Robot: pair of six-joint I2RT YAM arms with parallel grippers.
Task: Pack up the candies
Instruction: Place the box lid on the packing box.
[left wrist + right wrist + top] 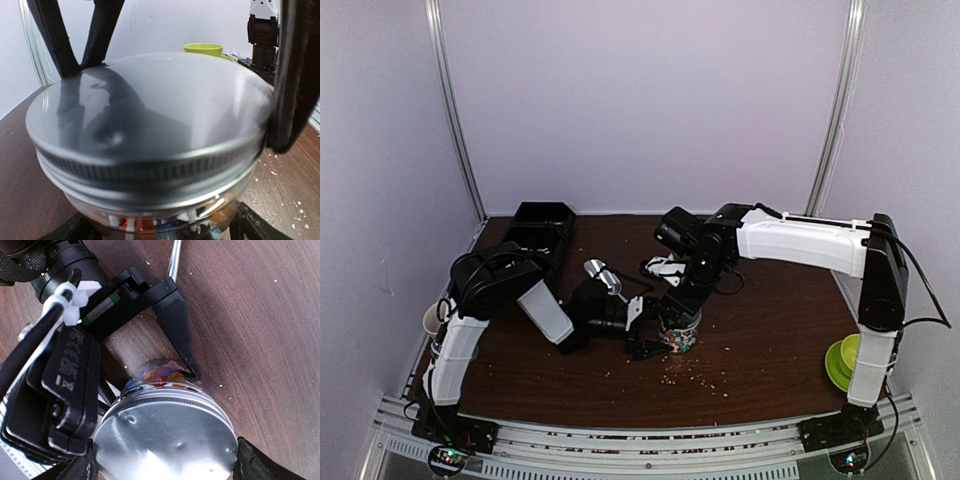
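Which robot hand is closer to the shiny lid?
Right. The right gripper straddles the lid, fingers on either side; the left gripper sits lower, around the glass jar beneath.

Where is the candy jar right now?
In the top view the candy jar stands, metal lid on, near the centre of the table, between the fingers of the left gripper and under the right gripper.

My top camera looks down from above and behind the arm bases, taking in the whole table [760,340]. My left wrist camera faces sideways, very near the lid [150,110]. My right wrist camera looks down close over it. All three share the jar [680,338] of candies [160,374].
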